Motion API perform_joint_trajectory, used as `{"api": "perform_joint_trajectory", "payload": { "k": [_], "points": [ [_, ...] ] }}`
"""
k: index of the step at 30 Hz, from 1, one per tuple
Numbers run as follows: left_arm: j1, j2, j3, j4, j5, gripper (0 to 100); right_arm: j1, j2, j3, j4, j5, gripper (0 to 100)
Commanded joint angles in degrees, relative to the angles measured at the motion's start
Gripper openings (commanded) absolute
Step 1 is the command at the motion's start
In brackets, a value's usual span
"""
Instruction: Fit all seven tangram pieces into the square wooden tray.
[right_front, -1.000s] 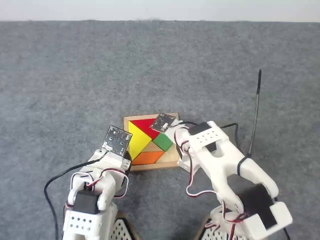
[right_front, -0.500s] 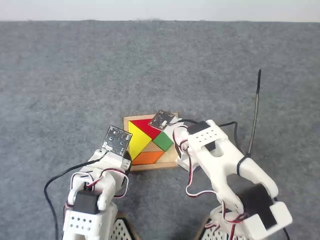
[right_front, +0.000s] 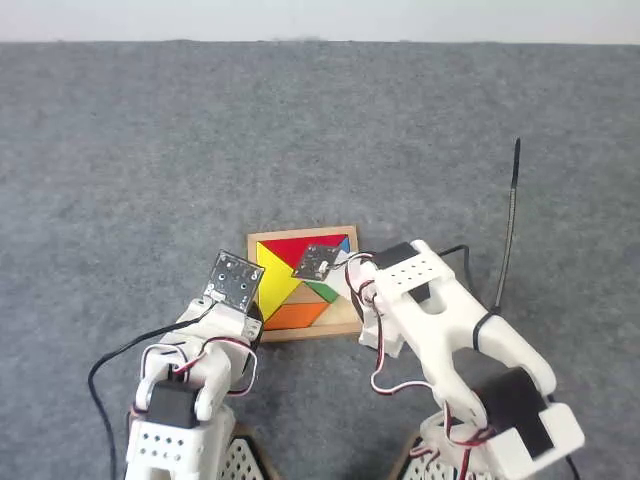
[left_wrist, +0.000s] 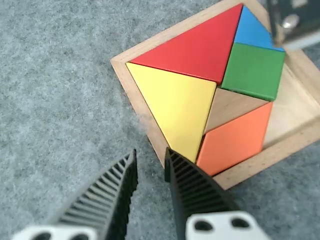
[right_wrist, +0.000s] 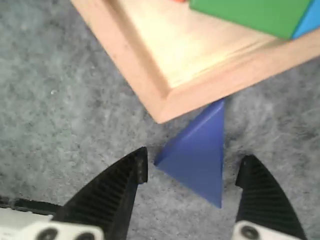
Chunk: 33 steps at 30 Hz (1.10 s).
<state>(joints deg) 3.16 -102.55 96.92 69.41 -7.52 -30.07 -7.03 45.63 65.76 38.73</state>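
Straddling the blue triangle (right_wrist: 197, 155) with the right jaws spread wide, one finger on either side, neither touching it. Lying flat on the bench (right_wrist: 45, 115) just outside a corner of the tray (right_wrist: 125, 55), with one tip seemingly against the outer wall. Judged step: picking up this loose piece. Lower squarely and close on two flat faces rather than on a point, to avoid squeezing the wedge out of a skewed pinch. Lift straight up, or draw it slightly off the wall first, so as not to snag the rim or shove the tray. Then carry it over the wall to the bare gap (left_wrist: 287, 112) beside the green square (left_wrist: 252, 70) and the orange piece (left_wrist: 232, 142). Turn it to match the edges, set it low, and let go only once it is seated flat. Left jaws narrow, almost shut, holding nothing, hovering over the bench beside the tray corner at the tip of the yellow triangle (left_wrist: 175, 105). Well placed there to brace the tray against sliding, otherwise best left clear of the pieces.
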Motion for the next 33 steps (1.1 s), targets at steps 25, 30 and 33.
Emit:
{"api": "perform_joint_trajectory", "payload": {
  "k": [25,30,33],
  "points": [
    [0.1,0.1,-0.4,0.3,0.7,9,2.0,-1.1,2.9,-5.4,1.1,15.6],
    [0.1,0.1,-0.4,0.3,0.7,9,2.3,-5.0,-3.2,1.3,1.4,15.5],
    [0.1,0.1,-0.4,0.3,0.7,9,2.0,-10.8,-7.7,6.9,1.7,15.4]
  ]
}}
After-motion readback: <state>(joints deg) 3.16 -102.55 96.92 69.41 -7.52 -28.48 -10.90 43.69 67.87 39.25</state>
